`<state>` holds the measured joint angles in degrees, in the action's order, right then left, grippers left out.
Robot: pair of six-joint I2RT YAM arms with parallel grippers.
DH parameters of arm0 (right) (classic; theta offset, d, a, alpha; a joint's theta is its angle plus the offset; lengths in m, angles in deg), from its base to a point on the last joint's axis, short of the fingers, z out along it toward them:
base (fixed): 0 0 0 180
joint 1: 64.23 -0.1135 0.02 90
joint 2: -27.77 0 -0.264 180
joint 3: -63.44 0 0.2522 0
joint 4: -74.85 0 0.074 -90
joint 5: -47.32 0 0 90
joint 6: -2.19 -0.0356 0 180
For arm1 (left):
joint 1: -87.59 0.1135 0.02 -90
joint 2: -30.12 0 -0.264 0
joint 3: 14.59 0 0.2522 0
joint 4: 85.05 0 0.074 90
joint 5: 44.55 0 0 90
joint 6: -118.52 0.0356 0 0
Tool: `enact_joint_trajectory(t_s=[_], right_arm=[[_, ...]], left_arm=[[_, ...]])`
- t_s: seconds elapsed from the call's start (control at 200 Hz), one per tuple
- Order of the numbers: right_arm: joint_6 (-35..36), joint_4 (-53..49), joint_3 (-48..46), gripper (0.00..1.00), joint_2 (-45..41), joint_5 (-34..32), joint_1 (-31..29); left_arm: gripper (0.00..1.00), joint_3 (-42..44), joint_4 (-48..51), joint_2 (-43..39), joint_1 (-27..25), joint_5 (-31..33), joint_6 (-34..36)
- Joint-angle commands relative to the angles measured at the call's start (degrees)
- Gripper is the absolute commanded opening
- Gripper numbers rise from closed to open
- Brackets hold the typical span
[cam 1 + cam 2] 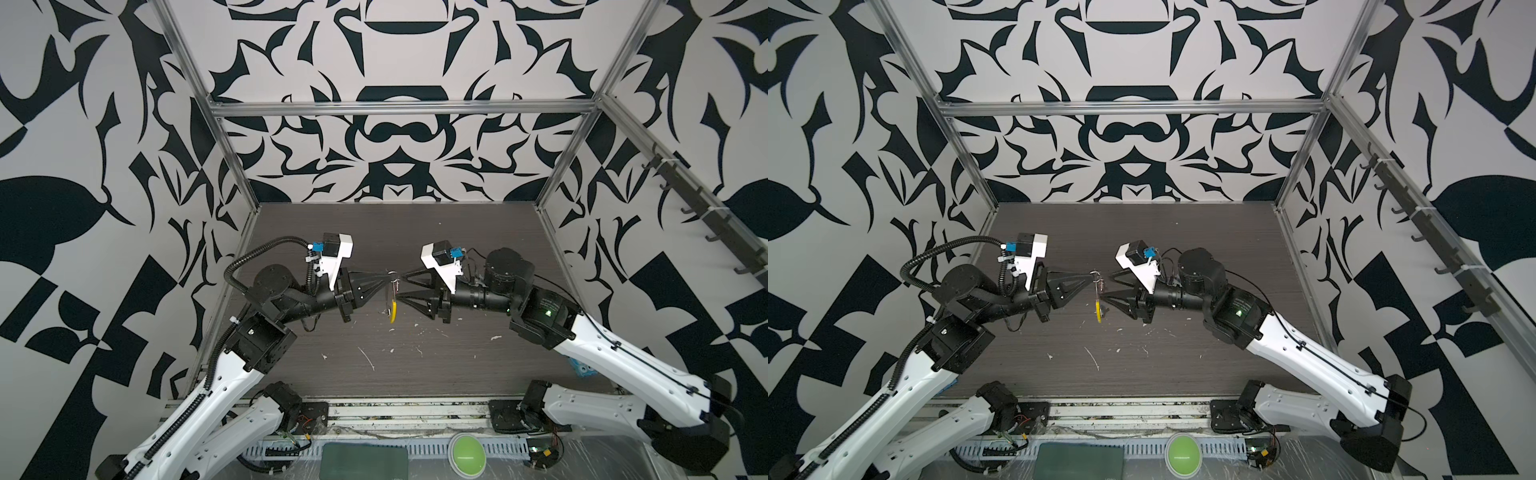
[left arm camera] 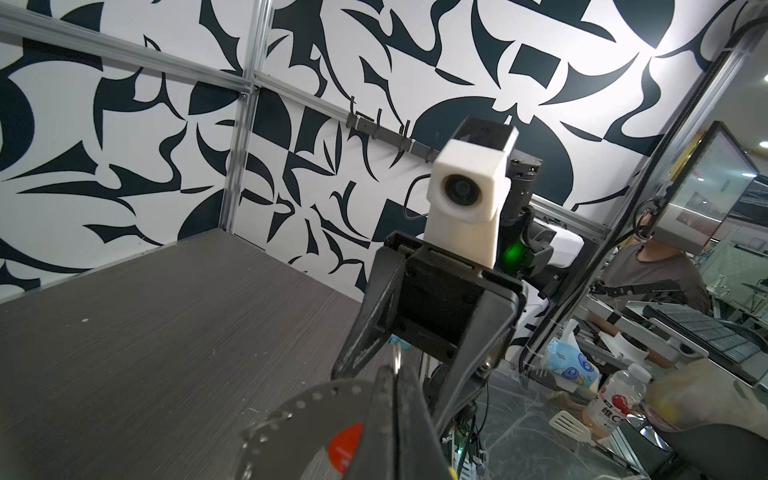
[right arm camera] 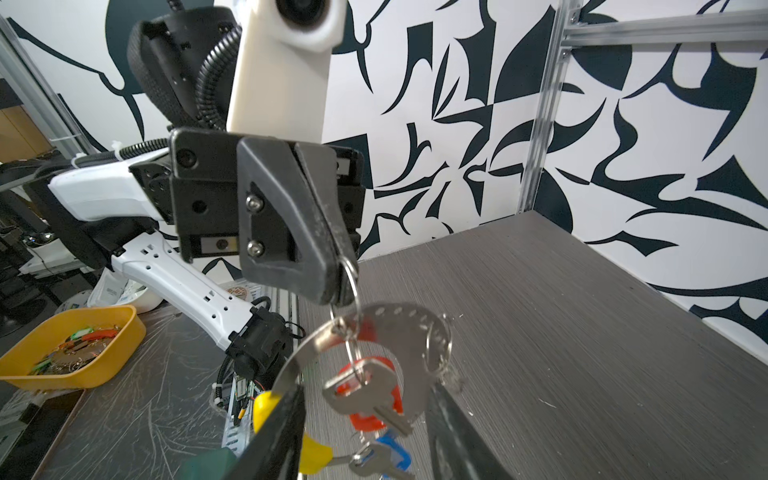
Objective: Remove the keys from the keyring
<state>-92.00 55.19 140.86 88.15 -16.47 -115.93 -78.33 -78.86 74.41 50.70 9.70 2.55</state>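
Left claw (image 3: 341,286) clenched on the keyring (image 3: 356,286), pinching the thin grey wire at its very tips. Right claw (image 1: 400,286) released, fingers (image 3: 453,436) apart on either side of the hanging bunch.

We noted the keyring held up in the air over the middle of the tabletop (image 1: 374,232), between the two claws. Below the wire hung a flat perforated metal arc (image 3: 399,324), a yellow piece (image 3: 313,453), a red-orange-headed key (image 3: 372,419) and, lowest, a blue-headed key (image 3: 397,455), both silver-bladed.

Bare tabletop lay all round, with the walls well apart. White scraps (image 1: 366,358) littered the near part.

Both top views showed the bunch too small to sort, with only the yellow standing out. Left wrist view gave us a blurred arc and a red patch beside its own fingers. Blue-headed key was cut off by the edge of the right wrist view. We could not tell which ring carried each key.
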Motion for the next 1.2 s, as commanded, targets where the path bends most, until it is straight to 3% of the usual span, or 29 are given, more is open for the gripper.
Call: enact_joint_trajectory(t_s=[0.0, 0.195, 0.635, 0.74, 0.95, 1.195], right_arm=[[0.79, 5.06, 0.14, 0.51, 0.39, -1.52, -0.72], [0.48, 6.57, 0.23, 0.49, 2.14, -1.03, -1.36], [1.25, 5.85, 0.44, 0.29, 2.84, -1.93, -2.81], [1.63, 5.5, 0.5, 0.23, 2.57, -2.45, -3.12], [2.54, 4.1, 0.94, 0.0, 2.81, -2.64, -3.53], [4.18, 0.87, 2.82, 0.0, 4.4, 0.15, -4.2]], left_arm=[[0.0, 1.0, -4.58, -1.05, -0.12, -0.2, -1.5], [0.0, 1.98, -7.11, -0.89, -0.12, -0.9, -2.98], [0.0, 2.9, -8.54, -1.49, -0.12, -0.19, -3.2], [0.0, 3.09, -8.52, -1.58, -0.12, 0.13, -3.2], [0.0, 3.22, -8.85, -1.38, -0.12, 0.81, -3.45], [0.0, 3.22, -9.65, -0.9, -0.12, 0.77, -3.82]])
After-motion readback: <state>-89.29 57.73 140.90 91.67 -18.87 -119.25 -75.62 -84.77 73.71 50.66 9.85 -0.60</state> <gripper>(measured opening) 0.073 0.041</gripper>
